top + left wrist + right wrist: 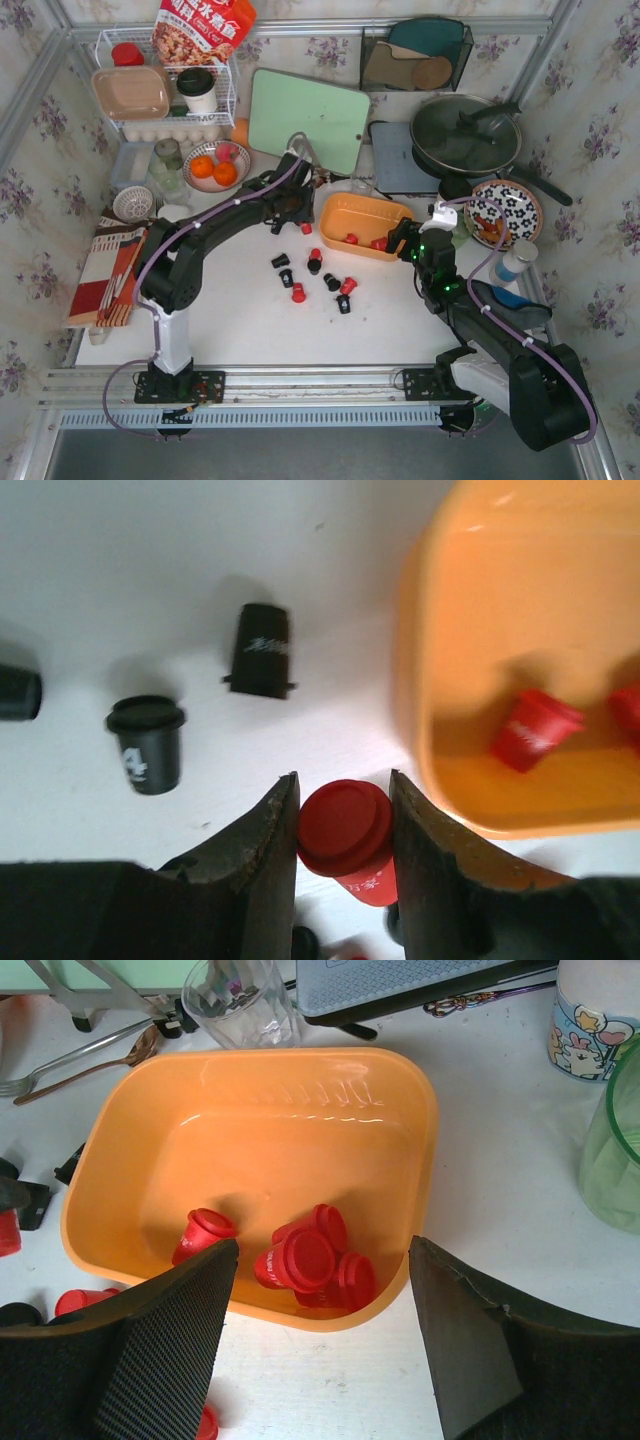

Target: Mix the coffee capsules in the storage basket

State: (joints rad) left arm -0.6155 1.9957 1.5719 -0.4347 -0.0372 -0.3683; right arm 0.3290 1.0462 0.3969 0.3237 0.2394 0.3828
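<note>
1. Your left gripper (343,780) has both fingers against the sides of one red capsule (345,832), so it is clamped. The lid faces up toward the wrist and the body runs back toward the palm. The long axis therefore lies along the fingers, not across them.
2. The storage basket (425,730) sits just beside that hand's right finger, ahead and to the right.
3. Your right gripper (322,1250) hangs over the basket's near wall with its fingers well apart and nothing between them. A cluster of red capsules (310,1260) lies just ahead of its tips.
4. The black capsules (260,650) lie on the table (150,560), ahead-left of the left hand. No black one shows inside the basket.
5. Judgement: the left hand is the nearer one. You likely need a lift and a short carry right-forward; mind the rim.
</note>
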